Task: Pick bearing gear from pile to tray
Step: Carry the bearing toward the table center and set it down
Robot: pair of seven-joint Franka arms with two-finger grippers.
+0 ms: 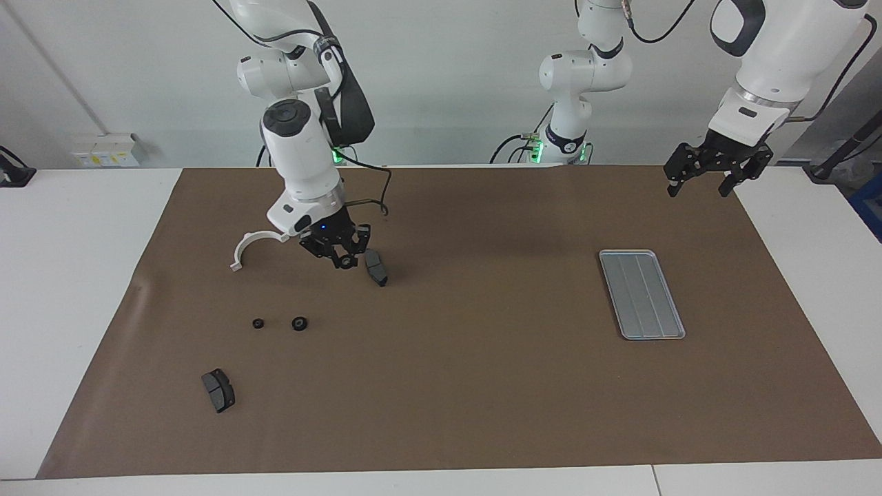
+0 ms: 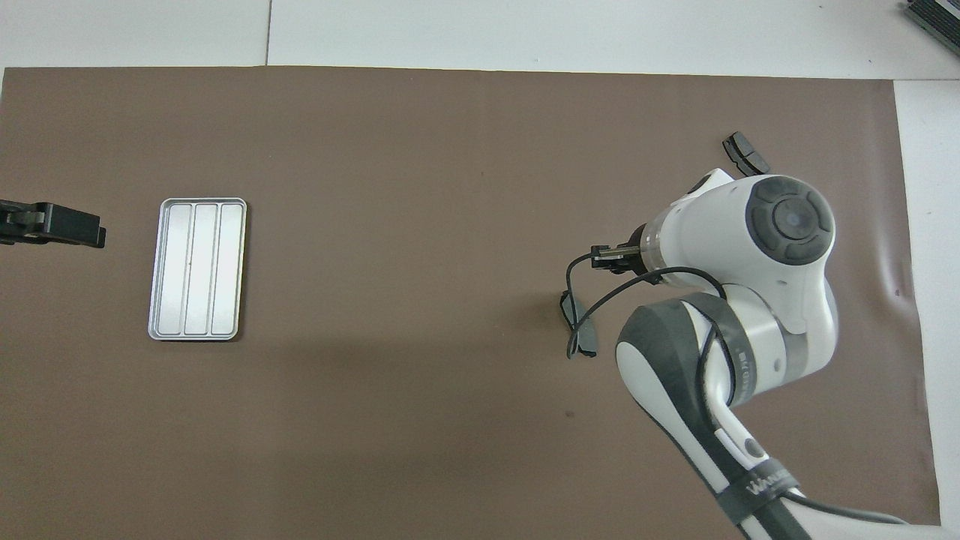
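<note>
My right gripper (image 1: 343,258) hangs low over the mat beside a dark grey pad (image 1: 375,267), shut on a small black round part (image 1: 344,262). In the overhead view the arm hides part of this gripper. Two more black round parts (image 1: 258,323) (image 1: 299,323) lie on the mat farther from the robots. The white arc bracket (image 1: 249,246) lies toward the right arm's end. A second pad (image 1: 218,390) lies farthest out and also shows in the overhead view (image 2: 744,154). The silver grooved tray (image 1: 641,294) (image 2: 197,268) sits bare toward the left arm's end. My left gripper (image 1: 697,186) waits open above the mat's end.
A brown mat (image 1: 482,386) covers the white table. In the overhead view the right arm's cable hangs over the nearer pad (image 2: 577,324). The left gripper (image 2: 52,223) shows at the edge of the overhead view beside the tray.
</note>
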